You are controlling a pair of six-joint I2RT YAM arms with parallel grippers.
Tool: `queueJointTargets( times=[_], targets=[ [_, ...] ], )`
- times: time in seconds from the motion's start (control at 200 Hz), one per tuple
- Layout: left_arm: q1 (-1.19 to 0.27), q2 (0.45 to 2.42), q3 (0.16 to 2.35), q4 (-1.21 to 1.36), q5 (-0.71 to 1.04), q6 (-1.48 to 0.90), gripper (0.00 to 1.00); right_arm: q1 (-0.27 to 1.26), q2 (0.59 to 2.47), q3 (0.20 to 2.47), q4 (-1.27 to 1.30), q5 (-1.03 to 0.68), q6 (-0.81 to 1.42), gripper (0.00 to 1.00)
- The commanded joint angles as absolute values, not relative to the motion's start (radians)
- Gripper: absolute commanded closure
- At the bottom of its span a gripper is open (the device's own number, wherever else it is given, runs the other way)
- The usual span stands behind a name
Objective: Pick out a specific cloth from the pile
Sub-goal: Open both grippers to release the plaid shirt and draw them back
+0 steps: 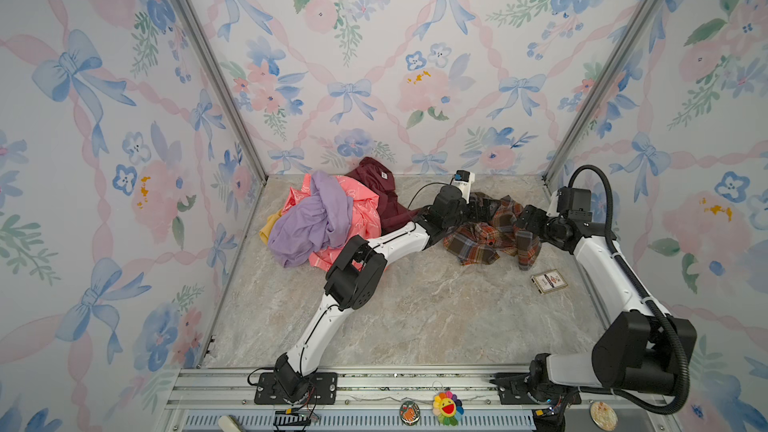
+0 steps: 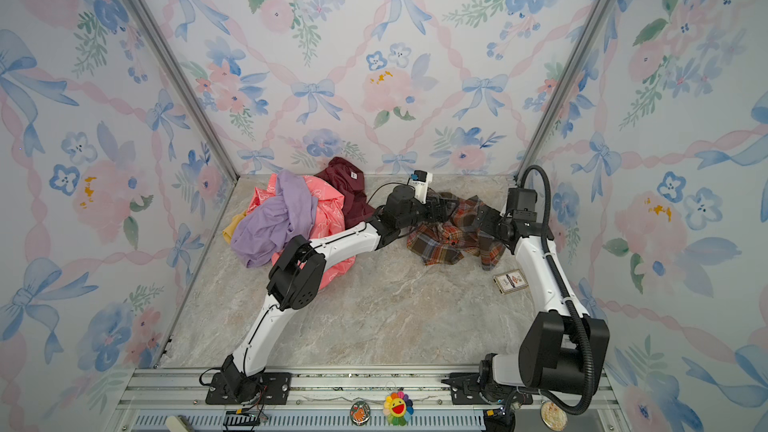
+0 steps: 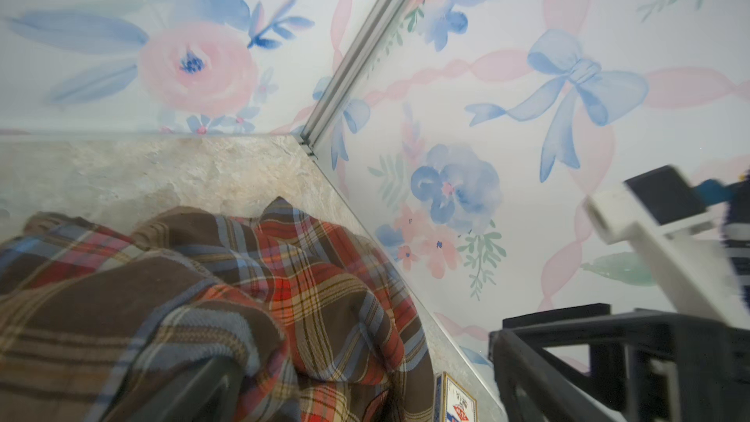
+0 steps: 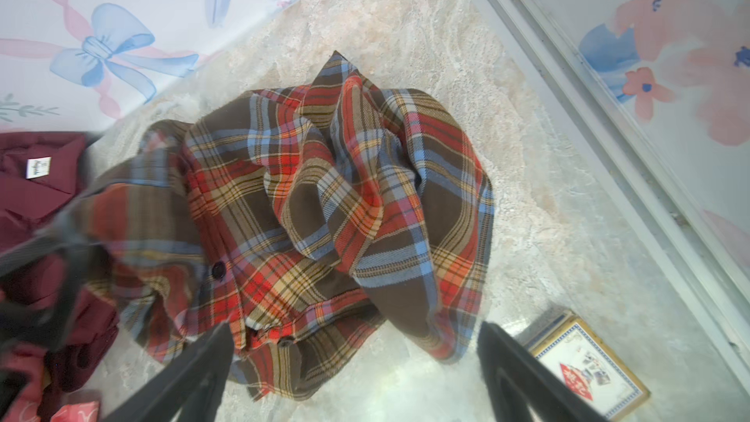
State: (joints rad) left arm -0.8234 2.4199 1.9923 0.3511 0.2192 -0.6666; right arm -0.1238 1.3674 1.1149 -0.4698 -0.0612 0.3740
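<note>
Top views: plaid shirt lay beside the pile, between left gripper and right gripper.
Left wrist: fingers apart; shirt on the table below.
Right wrist: fingers apart, nothing clamped.
Risk: loose fold might snag and drag the shirt.

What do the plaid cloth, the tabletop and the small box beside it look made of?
The plaid cloth: woven, matte, flannel-like fabric; twill ribs show and it folds softly. The tabletop: stone-look surface, beige veining, slight sheen; possibly printed laminate. The small box: printed card or tin, gold-edged face; cannot tell which.
</note>
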Motion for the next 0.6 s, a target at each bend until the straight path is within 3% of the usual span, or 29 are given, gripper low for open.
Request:
queueJointTargets(
  times=[0.0, 0.205, 0.49, 0.595],
  targets=[
    [-0.868, 2.544, 2.158, 0.191, 0.271, -0.719, 0.02, -0.124, 1.348, 1.06, -0.37, -0.117, 0.416, 0.03],
    [-0.853, 2.512, 2.104, 0.173, 0.313, -0.738, 0.02, -0.165, 1.224, 0.983, -0.305, -0.102, 0.448, 0.03],
    [-0.82, 2.285, 1.958, 0.147, 0.384, -0.659, 0.02, -0.208, 1.077, 1.028, -0.384, -0.034, 0.447, 0.03],
    [-0.809, 2.206, 1.883, 0.147, 0.431, -0.712, 0.07, -0.208, 1.016, 1.016, -0.399, 0.014, 0.438, 0.03]
  ],
)
